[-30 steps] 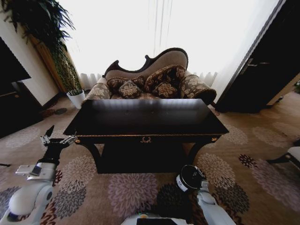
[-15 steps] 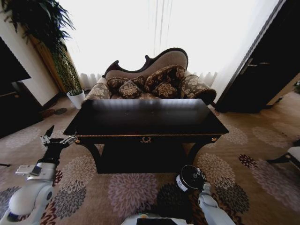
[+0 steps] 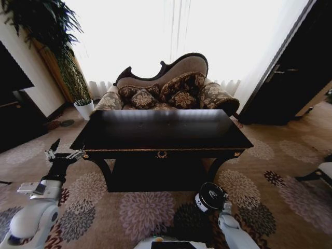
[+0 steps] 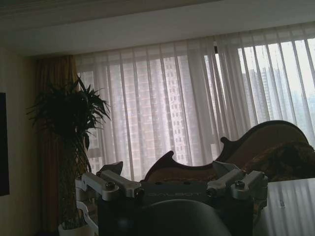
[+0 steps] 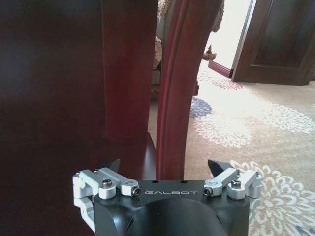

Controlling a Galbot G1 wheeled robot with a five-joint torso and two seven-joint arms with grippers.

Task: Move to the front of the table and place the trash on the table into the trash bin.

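The table (image 3: 161, 129) stands straight ahead, its glossy black top bare; the trash is out of view. A small black cylinder with a white label, the trash bin (image 3: 210, 197), sits on the carpet before the table's right front leg. My right arm's white forearm ends just behind it. In the right wrist view my right gripper (image 5: 165, 167) is open and empty, low down, facing a curved table leg (image 5: 172, 98). Left of the table's left front corner, my left gripper (image 3: 62, 154) is raised, open and empty. The left gripper (image 4: 170, 169) faces the curtains.
A cushioned sofa (image 3: 166, 91) stands close behind the table. A plant in a white pot (image 3: 84, 109) and a dark cabinet (image 3: 15, 104) are at the left. A dark door (image 3: 290, 78) and a white seat edge (image 3: 326, 170) are at the right. Patterned carpet lies all around.
My right forearm has drawn back slightly toward me. The table, the bin and the left arm look unchanged.
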